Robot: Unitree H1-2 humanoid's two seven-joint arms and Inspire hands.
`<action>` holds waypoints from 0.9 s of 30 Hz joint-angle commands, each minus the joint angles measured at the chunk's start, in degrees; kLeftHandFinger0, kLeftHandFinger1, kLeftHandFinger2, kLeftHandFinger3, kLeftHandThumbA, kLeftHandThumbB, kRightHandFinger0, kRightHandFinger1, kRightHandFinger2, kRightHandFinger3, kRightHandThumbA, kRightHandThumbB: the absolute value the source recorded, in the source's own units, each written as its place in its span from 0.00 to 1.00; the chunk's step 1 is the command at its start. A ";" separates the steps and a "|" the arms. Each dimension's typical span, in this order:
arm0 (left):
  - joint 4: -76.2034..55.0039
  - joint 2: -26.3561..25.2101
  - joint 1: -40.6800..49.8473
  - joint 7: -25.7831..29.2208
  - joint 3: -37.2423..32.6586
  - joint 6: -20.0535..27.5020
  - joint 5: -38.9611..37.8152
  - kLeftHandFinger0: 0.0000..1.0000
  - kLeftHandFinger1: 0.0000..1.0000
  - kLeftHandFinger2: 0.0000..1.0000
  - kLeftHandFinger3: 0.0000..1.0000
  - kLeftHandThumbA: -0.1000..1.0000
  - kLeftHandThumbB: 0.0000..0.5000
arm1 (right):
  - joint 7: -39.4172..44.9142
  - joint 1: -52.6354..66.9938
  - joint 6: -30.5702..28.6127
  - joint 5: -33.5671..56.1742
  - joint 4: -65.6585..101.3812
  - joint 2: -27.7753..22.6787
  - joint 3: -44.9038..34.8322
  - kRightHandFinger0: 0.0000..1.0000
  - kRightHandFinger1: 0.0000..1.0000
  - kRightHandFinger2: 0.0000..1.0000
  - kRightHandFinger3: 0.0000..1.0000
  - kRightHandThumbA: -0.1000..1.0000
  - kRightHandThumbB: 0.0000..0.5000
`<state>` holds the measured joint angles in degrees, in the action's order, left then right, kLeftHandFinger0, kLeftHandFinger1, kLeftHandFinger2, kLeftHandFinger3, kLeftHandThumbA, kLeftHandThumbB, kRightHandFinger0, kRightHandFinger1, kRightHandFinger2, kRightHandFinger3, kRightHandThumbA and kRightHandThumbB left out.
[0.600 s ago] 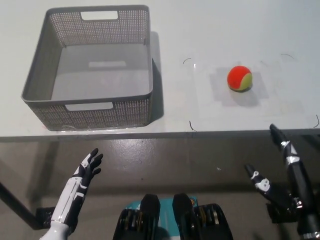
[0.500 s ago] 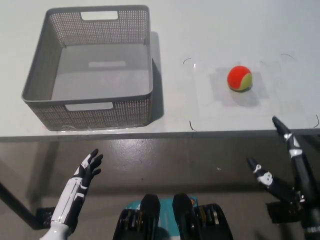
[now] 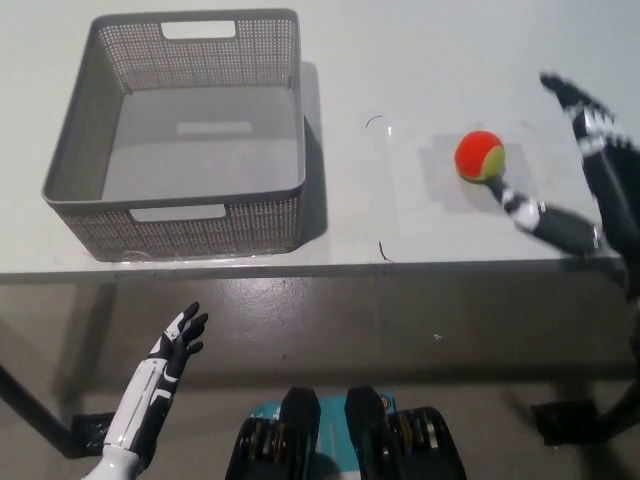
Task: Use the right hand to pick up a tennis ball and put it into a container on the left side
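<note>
A pale table [image 3: 450, 60] spans the upper view, dark floor below its edge. The tennis ball [image 3: 479, 156], orange and yellow, rests on the table's right half, well apart from the empty grey mesh basket [image 3: 70, 160] at left. The black right hand [image 3: 585, 170] reaches beside the ball, fingers spread, one fingertip near its lower edge. The ball is probably light, springy and prone to roll; wrap it around its middle. The white left hand [image 3: 165, 365] rests low, open.
</note>
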<state>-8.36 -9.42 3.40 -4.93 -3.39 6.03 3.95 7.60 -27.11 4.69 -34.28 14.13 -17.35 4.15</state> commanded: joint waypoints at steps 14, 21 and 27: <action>-0.01 -2.26 0.77 -3.43 -0.75 9.31 -1.85 1.00 1.00 1.00 1.00 1.00 0.50 | 14.06 -34.62 15.22 -6.66 -38.14 -2.57 12.29 1.00 1.00 1.00 1.00 0.74 0.99; -0.08 -2.21 0.40 -3.68 -0.76 9.45 -1.69 1.00 1.00 1.00 1.00 1.00 0.52 | 12.22 -42.78 14.16 -4.74 -56.67 -0.25 13.14 1.00 1.00 1.00 1.00 0.72 1.00; -0.22 -2.14 0.96 -4.03 -0.65 10.13 -1.96 1.00 1.00 1.00 1.00 1.00 0.52 | 11.96 -46.07 12.83 -3.33 -66.88 0.65 13.51 1.00 1.00 1.00 1.00 0.78 0.96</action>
<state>-7.26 -10.47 3.94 -7.84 -3.82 13.08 2.89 20.26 -68.06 18.41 -39.70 -49.94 -16.88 17.54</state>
